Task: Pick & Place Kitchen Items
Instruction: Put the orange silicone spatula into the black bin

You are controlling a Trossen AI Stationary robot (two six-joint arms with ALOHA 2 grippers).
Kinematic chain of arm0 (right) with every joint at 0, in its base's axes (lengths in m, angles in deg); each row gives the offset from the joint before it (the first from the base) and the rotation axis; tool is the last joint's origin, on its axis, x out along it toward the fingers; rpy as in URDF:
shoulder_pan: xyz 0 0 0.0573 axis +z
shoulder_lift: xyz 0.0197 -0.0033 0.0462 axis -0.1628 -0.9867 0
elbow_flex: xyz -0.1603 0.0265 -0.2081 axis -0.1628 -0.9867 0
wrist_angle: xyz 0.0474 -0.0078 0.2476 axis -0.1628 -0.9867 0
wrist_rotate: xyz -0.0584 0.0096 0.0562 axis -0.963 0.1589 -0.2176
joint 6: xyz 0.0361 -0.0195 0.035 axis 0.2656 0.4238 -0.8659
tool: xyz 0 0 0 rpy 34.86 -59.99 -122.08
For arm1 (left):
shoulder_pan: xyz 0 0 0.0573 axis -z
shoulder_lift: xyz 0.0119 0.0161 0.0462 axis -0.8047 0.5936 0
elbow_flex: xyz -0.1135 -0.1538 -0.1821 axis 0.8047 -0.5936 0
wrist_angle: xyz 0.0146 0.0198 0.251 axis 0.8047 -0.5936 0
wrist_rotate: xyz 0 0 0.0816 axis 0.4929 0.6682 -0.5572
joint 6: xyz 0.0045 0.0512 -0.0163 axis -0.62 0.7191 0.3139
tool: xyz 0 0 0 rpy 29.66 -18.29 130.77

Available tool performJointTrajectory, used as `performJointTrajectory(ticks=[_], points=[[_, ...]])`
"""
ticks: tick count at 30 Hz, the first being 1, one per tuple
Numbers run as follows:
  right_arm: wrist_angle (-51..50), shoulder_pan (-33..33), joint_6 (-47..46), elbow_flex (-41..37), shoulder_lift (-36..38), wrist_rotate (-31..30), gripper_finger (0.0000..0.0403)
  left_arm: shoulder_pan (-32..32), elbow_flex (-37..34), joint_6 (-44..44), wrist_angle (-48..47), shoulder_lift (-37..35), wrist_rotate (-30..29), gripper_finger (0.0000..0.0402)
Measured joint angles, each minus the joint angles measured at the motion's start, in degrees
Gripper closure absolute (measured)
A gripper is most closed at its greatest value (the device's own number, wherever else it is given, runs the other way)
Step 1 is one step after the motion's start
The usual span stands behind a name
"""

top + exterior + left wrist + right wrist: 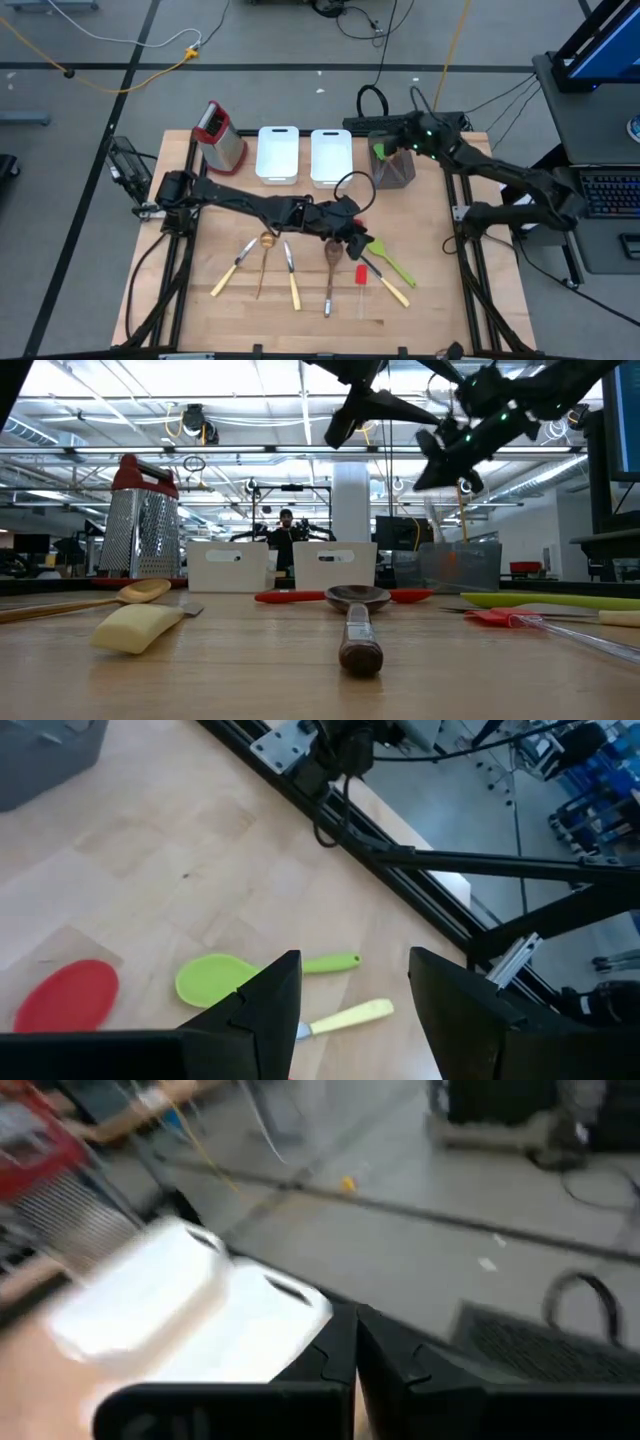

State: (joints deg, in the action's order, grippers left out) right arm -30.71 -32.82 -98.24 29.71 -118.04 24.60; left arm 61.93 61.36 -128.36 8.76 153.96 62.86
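Note:
Several kitchen items lie flat on the wooden table: cream-handled knives (232, 272), a gold spoon (265, 248), a dark spoon (330, 262), a red spatula (360, 275), a green spatula (392, 262). A green utensil (379, 152) stands in the grey bin (392, 170). My left gripper (350, 1010) hovers open above the table's middle, beside a red round utensil (65, 995). It points toward the right edge; the green spatula (215, 980) and a yellow-handled knife (345, 1015) lie ahead of it. My right gripper (355, 1350) is shut, raised above the bin, holding nothing.
Two white trays (278, 152) (330, 155) and a red-topped metal grater (218, 135) stand along the table's far edge, left of the grey bin. The black frame rail (380, 850) runs along the right edge. A person stands far off in the room (285, 535).

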Motion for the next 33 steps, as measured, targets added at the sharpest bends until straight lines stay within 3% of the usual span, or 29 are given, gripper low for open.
performJointTrajectory(ticks=[5,16,25,29,33], points=[[0.3,-2.0,-0.6,1.1,-3.7,0.7,0.0403,1.3,0.0,-0.5,0.0,0.0,0.1,0.021],[-0.4,-2.0,-1.0,1.2,-3.5,4.1,0.0403,2.3,0.0,-0.7,-0.2,0.1,0.2,0.021],[-15.5,-2.0,-0.9,1.2,-1.9,20.6,0.0403,2.3,0.0,-0.5,-0.7,0.1,1.9,0.021],[-15.6,-1.7,-0.6,1.2,-1.9,29.2,0.0403,2.2,0.0,-0.3,-1.1,0.1,1.9,0.021],[-14.6,-0.5,1.4,1.2,-1.9,33.2,0.0403,2.2,0.0,-0.4,-1.6,0.1,1.9,0.021]])
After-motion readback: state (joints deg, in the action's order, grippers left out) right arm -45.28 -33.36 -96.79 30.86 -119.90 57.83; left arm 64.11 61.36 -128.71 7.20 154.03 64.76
